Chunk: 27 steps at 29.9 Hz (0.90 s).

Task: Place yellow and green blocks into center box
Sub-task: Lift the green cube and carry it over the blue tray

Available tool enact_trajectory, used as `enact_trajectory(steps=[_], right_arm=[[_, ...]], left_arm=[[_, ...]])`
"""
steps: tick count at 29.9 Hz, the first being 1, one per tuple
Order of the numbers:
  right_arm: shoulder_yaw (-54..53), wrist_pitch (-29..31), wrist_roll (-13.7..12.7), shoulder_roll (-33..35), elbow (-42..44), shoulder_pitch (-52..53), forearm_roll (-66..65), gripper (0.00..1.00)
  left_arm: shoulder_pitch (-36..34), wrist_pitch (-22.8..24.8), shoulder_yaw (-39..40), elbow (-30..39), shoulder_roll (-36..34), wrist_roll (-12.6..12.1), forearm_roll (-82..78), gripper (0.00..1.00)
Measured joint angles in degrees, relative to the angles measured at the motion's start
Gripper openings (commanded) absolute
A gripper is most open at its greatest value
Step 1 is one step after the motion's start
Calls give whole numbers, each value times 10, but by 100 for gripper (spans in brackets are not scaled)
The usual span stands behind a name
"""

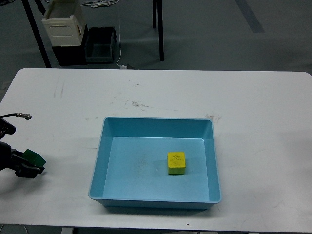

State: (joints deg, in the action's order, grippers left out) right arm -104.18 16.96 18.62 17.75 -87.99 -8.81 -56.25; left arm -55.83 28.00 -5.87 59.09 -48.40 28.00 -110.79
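Note:
A yellow block (176, 163) lies inside the blue center box (155, 126), right of its middle. My left gripper (29, 165) is at the table's left edge, well left of the box. It is shut on a green block (35, 157), which shows between its dark fingers just above the table. My right gripper is out of view.
The white table (161, 92) has light scuff marks behind the box. Beyond its far edge, on the floor, stand a cream crate (62, 24), a dark bin (100, 45) and black table legs (159, 29).

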Motion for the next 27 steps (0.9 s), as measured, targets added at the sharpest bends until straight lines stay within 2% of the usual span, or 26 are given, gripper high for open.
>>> enact_trajectory(steps=[4, 9, 15, 18, 22, 27], right_arm=[[0, 0, 0, 0, 0, -1, 0, 100], [0, -1, 0, 0, 1, -3, 0, 100], [0, -1, 0, -1, 1, -4, 0, 100], [0, -1, 0, -1, 1, -4, 0, 100], [0, -1, 0, -1, 2, -5, 0, 100], [-1, -1, 0, -1, 3, -12, 0, 100]], left_arm=[[-1, 0, -18, -2, 0, 0, -32, 35], [-3, 0, -20, -8, -1, 0, -35, 30], [-8, 0, -18, -8, -5, 0, -24, 19], [-13, -4, -16, -8, -7, 0, -15, 19], [-47, -37, -14, -8, -16, 0, 34, 19], [-106, -47, -12, 3, -70, 0, 124, 19]])
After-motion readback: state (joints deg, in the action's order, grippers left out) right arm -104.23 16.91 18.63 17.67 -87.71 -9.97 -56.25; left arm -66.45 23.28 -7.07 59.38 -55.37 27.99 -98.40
